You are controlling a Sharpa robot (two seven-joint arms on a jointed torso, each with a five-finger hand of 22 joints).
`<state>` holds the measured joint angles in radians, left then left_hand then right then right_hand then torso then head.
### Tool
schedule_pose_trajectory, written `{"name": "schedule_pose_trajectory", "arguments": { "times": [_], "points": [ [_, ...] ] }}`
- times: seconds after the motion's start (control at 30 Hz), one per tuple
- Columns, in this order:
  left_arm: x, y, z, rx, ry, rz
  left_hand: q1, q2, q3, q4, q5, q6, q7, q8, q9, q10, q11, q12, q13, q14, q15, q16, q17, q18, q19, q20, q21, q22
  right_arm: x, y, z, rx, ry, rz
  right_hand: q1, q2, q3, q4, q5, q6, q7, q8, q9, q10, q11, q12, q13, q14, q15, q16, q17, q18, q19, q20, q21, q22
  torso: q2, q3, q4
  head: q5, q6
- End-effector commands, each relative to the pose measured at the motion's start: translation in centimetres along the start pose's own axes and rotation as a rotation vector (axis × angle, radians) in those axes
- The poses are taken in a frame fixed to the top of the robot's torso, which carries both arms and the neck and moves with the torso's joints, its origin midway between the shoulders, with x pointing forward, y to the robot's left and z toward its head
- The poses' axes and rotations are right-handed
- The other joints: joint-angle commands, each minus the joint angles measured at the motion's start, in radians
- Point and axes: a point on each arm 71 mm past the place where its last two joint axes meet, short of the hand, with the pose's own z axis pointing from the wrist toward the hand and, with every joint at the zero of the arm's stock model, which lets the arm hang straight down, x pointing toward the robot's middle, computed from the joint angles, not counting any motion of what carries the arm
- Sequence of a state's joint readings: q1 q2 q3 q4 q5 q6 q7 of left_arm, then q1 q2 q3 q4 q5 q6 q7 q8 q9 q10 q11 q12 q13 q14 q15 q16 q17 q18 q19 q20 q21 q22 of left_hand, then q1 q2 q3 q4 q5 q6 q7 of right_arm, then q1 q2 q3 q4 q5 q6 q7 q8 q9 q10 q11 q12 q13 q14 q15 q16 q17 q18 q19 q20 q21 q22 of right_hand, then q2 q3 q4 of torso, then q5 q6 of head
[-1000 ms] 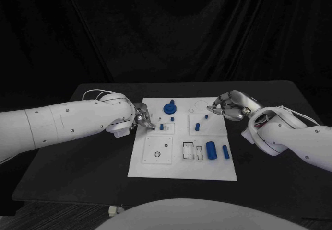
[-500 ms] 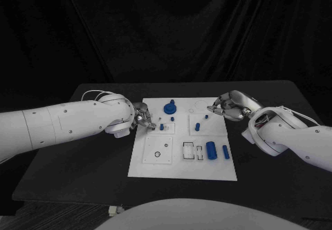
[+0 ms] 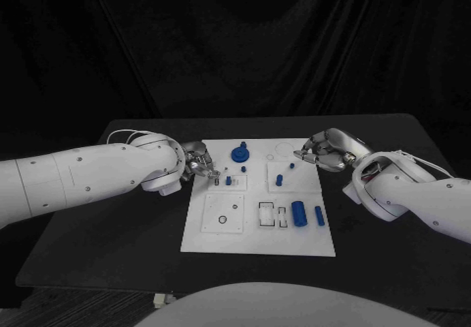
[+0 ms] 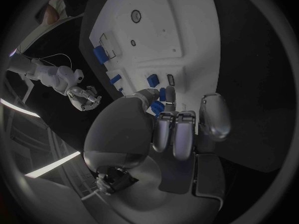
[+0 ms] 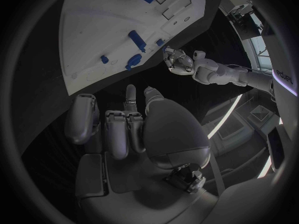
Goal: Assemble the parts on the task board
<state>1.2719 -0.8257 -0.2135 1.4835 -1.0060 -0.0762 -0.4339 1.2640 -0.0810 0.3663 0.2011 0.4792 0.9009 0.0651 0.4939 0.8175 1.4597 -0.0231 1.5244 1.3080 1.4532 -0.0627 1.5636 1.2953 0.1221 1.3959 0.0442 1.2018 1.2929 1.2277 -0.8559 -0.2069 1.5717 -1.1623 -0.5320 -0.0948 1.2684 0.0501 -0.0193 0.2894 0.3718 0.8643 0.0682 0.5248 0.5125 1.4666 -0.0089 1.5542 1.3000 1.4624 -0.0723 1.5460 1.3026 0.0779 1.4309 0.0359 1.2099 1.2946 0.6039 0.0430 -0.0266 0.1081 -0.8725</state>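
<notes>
- White task board (image 3: 257, 235) lies flat in the middle of the black bench (image 3: 98, 238), carrying several blue parts.
- A blue knob-shaped part (image 3: 240, 152) stands at the board's far edge; two small blue pegs (image 3: 229, 181) and (image 3: 280, 180) stand in square plates further in.
- A thick blue cylinder (image 3: 298, 213) and a thinner blue bar (image 3: 319, 216) lie side by side on the board's right half, just beside a pair of rectangular slots (image 3: 267, 214).
- The left hand (image 3: 199, 166) hangs over the board's left edge, near the left peg; in the left wrist view its fingers (image 4: 176, 134) are curled in, with a small blue piece (image 4: 163, 94) on the board beyond the fingertips. Whether it grips anything I cannot tell.
- The right hand (image 3: 324, 153) hovers at the board's far right corner, fingers curled inward and clenched on nothing visible, apart from the parts.
</notes>
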Motion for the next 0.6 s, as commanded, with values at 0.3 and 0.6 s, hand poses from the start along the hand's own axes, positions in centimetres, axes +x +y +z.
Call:
{"name": "schedule_pose_trajectory", "arguments": {
  "times": [0.3,0.6],
  "points": [
    [-0.1,0.3,0.5,-0.079,0.184,0.023,0.007,-0.029,0.16,-0.042,-0.003,0.008,-0.026,0.04,0.027,0.043,-0.008,-0.018,0.174,0.107,-0.014,0.0,0.255,-0.038,-0.004,-0.009,-0.014,0.167,0.1,-0.1,0.0,0.015,0.002,-0.003,0.013,0.001,0.008,-0.006,0.023,-0.009,-0.006,0.004,0.005,0.104,-0.001,0.017,0.271,0.108,0.002,0.025,0.268,0.003,0.001,0.004,-0.017,0.169,-0.001,0.0005,-0.0003,0.0,0.0],
    [-0.2,0.2,1.2,-0.119,0.231,0.056,0.004,-0.037,0.165,-0.05,-0.007,0.002,-0.025,0.038,0.027,0.041,-0.007,-0.02,0.172,0.106,-0.014,0.0,0.253,-0.038,-0.005,-0.009,-0.016,0.166,0.2,0.0,0.0,0.014,0.003,-0.003,0.015,0.002,0.01,-0.007,0.024,-0.009,-0.007,0.004,0.005,0.104,-0.001,0.017,0.271,0.108,0.001,0.025,0.268,0.003,0.001,0.004,-0.017,0.169,0.0,-0.0001,-0.0002,-0.001,0.0]
  ]
}}
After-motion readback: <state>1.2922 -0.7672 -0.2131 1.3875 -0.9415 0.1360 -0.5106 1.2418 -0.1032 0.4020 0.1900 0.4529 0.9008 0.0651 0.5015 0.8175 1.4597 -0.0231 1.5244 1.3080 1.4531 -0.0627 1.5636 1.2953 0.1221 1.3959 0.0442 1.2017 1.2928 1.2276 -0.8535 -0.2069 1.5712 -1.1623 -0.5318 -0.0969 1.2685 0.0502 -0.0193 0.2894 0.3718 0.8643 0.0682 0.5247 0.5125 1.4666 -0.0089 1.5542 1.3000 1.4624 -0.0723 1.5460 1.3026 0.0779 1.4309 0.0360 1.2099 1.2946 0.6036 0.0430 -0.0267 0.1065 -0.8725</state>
